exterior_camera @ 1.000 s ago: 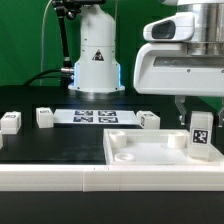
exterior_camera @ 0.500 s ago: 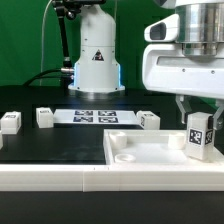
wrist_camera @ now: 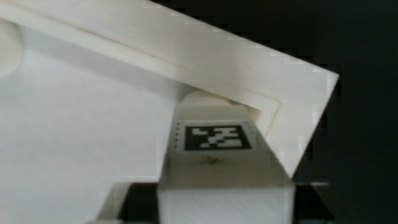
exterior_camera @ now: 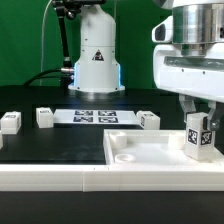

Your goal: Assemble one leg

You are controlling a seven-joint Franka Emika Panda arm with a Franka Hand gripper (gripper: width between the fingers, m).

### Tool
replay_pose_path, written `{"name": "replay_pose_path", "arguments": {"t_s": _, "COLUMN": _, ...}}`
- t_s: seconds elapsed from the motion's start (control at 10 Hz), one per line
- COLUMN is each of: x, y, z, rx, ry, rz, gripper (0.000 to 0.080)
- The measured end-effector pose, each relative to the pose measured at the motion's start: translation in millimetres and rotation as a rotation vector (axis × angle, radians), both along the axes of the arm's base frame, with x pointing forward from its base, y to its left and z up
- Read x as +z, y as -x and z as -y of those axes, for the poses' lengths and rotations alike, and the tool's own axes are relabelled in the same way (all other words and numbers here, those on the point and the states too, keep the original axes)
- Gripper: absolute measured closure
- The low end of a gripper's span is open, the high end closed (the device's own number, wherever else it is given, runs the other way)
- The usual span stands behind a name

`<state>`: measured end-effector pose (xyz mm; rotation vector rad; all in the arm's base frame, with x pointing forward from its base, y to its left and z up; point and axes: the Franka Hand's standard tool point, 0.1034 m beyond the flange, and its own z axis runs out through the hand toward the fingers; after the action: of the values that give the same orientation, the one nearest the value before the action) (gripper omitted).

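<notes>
My gripper [exterior_camera: 197, 112] is shut on a leg [exterior_camera: 199, 137], a small white post with a black-and-white marker tag, held upright. The leg's lower end is down at the near right corner of the large white plate [exterior_camera: 140, 152]. In the wrist view the leg [wrist_camera: 221, 150] runs from between my fingers to the plate's corner [wrist_camera: 294, 95]; I cannot tell whether it sits in the socket. Four more legs lie on the table: two at the exterior view's far left [exterior_camera: 10, 122], one next to them [exterior_camera: 44, 117], one behind the plate [exterior_camera: 148, 120].
The marker board [exterior_camera: 94, 117] lies flat at the back middle, in front of the robot base [exterior_camera: 95, 60]. A white ledge [exterior_camera: 60, 178] runs along the front edge. Green backdrop behind.
My gripper and the held leg have turned in place. The loose legs have not moved.
</notes>
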<state>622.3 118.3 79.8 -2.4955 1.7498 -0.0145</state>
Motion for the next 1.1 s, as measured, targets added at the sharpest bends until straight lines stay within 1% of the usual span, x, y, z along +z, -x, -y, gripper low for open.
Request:
{"name": "replay_pose_path", "arguments": {"t_s": 0.1, "x": -0.1, "y": 0.2, "z": -0.8, "rx": 0.006, "ry": 0.0, "rz": 0.0, "gripper": 0.0508}}
{"name": "replay_pose_path", "arguments": {"t_s": 0.2, "x": -0.2, "y": 0.1, "z": -0.5, "rx": 0.056, "ry": 0.003, "rz": 0.004, "gripper": 0.035}}
{"name": "replay_pose_path", "arguments": {"t_s": 0.3, "x": 0.0, "y": -0.4, "z": 1.6, "rx": 0.101, "ry": 0.006, "rz": 0.007, "gripper": 0.0226}}
{"name": "replay_pose_path", "arguments": {"t_s": 0.4, "x": 0.0, "y": -0.4, "z": 3.1, "rx": 0.168, "ry": 0.011, "rz": 0.009, "gripper": 0.0226}}
{"name": "replay_pose_path", "arguments": {"t_s": 0.5, "x": 1.4, "y": -2.1, "z": 3.5, "rx": 0.279, "ry": 0.018, "rz": 0.02, "gripper": 0.0165}}
{"name": "replay_pose_path", "arguments": {"t_s": 0.6, "x": 2.2, "y": -2.6, "z": 2.9, "rx": 0.39, "ry": 0.024, "rz": 0.025, "gripper": 0.0154}}
{"name": "replay_pose_path", "arguments": {"t_s": 0.7, "x": 2.7, "y": -1.4, "z": 0.9, "rx": 0.482, "ry": 0.028, "rz": 0.012, "gripper": 0.0154}}
{"name": "replay_pose_path", "arguments": {"t_s": 0.8, "x": 3.5, "y": -2.4, "z": -1.8, "rx": 0.6, "ry": 0.04, "rz": 0.021, "gripper": 0.0151}}
{"name": "replay_pose_path", "arguments": {"t_s": 1.1, "x": 2.7, "y": -1.6, "z": -2.9, "rx": 0.862, "ry": 0.054, "rz": 0.0, "gripper": 0.0151}}
